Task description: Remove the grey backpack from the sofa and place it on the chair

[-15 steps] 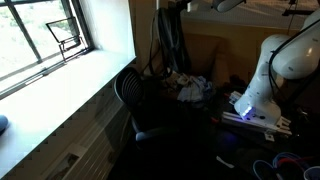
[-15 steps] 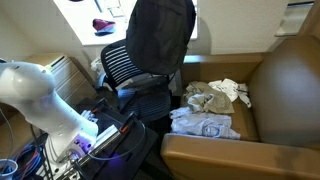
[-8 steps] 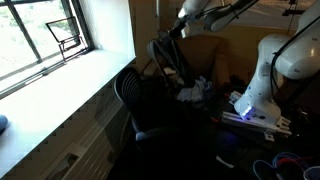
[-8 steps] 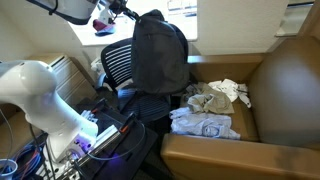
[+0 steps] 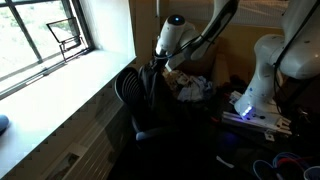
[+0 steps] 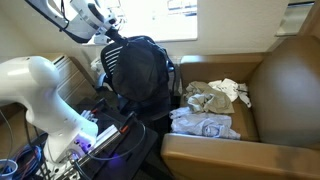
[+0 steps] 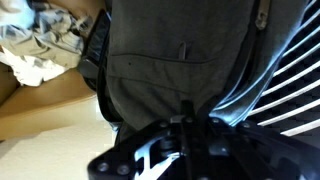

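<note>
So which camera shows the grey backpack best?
An exterior view shows the grey backpack whole and well lit. In an exterior view it is a dark shape; the wrist view catches only its fabric.

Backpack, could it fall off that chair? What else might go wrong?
Maybe. The backpack stands tall against the chair, with the end effector seemingly gripping its top. Once released, it might slump or slide off. The chair might swivel if pushed. The backpack might also snag on the end effector as that lifts away.
</note>
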